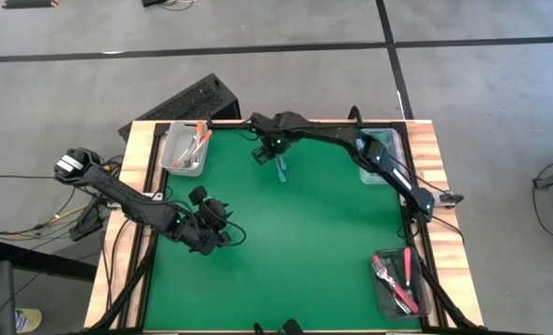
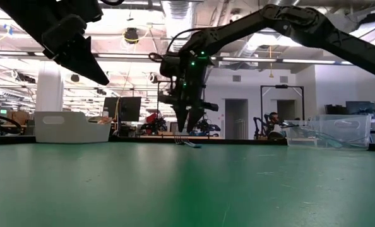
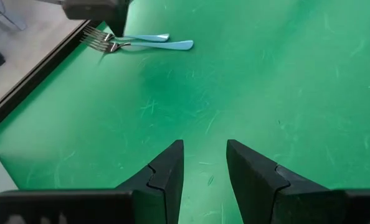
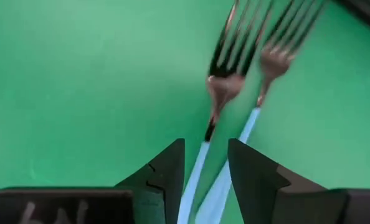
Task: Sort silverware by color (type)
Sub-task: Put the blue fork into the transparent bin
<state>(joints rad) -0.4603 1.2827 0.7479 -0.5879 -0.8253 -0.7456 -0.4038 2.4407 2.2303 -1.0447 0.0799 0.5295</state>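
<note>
Upper centre of high view: right gripper (image 1: 268,154) parted over two blue-handled forks (image 4: 225,124); lower left, left gripper (image 3: 205,163) parted, empty, above green mat (image 1: 304,242).

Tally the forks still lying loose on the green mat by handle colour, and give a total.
Light blue: 2, the light-blue forks side by side under the right gripper
Orange: 0
Pink-red: 0
Total: 2 loose on the green mat. Forks already in the bins are not counted here.
</note>
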